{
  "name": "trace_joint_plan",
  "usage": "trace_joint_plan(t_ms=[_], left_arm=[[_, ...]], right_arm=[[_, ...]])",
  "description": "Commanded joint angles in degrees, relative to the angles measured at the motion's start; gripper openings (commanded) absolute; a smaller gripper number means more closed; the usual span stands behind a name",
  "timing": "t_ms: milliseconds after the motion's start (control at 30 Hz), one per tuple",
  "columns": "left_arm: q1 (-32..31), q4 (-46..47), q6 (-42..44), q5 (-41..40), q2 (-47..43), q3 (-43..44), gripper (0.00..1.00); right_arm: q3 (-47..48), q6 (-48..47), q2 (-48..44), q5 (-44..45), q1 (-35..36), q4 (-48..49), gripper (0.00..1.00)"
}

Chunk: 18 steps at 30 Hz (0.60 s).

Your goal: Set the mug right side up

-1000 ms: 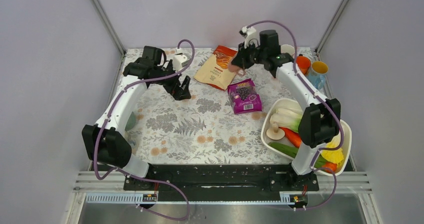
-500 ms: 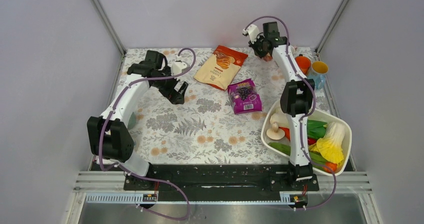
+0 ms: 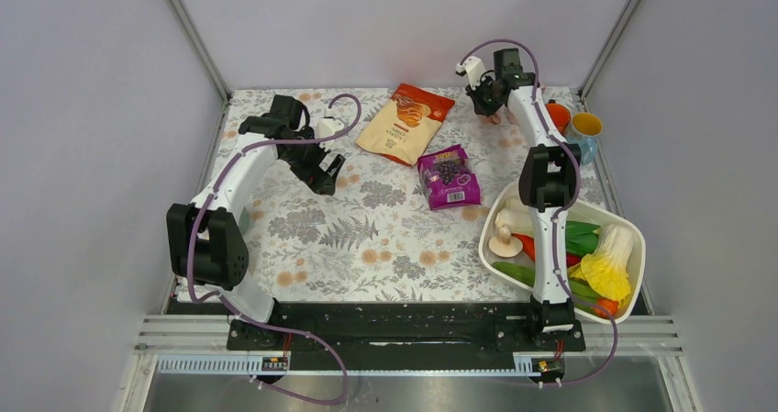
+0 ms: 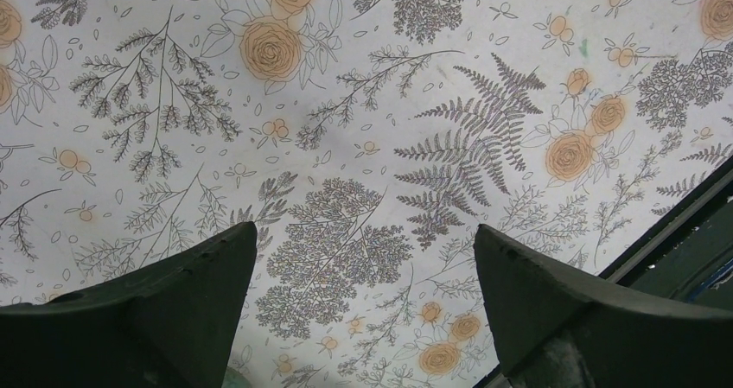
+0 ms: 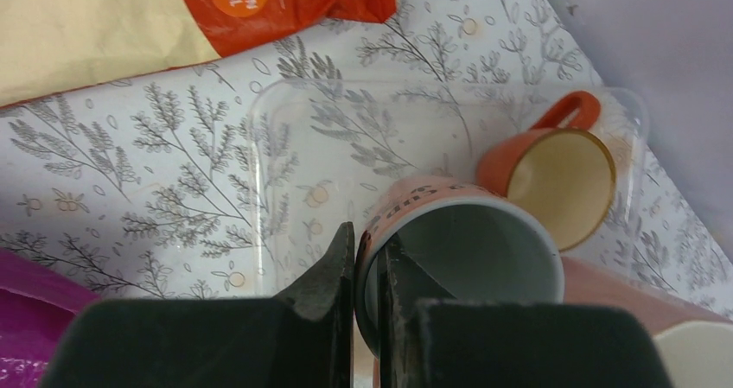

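mug pinched by the rim, far right corner

the mug (image 5: 458, 250) is upright at the far right of the counter (image 3: 367, 238), above a clear tray (image 5: 285, 120), with its mouth turned toward my right wrist camera. my right fingers (image 5: 333, 271) are clenched on its wall, one outside the rim and one inside. i judge it to be glazed ceramic: rigid, fairly heavy, slick, and apt to chip against the orange cup (image 5: 553, 168) just beside it. a rim pinch can let it swing, so i'd rotate slowly. i can't see the handle. my left fingers (image 4: 199, 293) hang released above the counter's flowered cover, well apart from all this.
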Motion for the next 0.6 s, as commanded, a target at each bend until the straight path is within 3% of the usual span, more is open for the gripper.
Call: trace_joint_plan(t_ms=[0,200,333,467,567], left_arm=[[0.4,0.6,1.0,-1.8,0.1,1.2,0.99],[0.5,0.5,1.1,-2.2,-0.1,1.1,0.99],[0.5,0.1,1.3,-2.8,0.0,1.0,0.99],[0.6,-3.0,2.0,-4.2,0.8,2.7,0.99],[0.6,-5.9,2.6,-6.2,1.9,5.1,0.99]], right_arm=[[2.1,0.0,1.0,-4.1,0.7,1.5,0.00],[2.2,0.4,2.1,-2.9,0.7,0.5,0.03],[2.9,1.8,1.9,-0.9,0.7,0.8,0.38],[3.3,2.8,-0.4,0.3,0.7,0.8,0.64],[3.2,3.7,-3.6,0.2,0.7,0.9,0.76]])
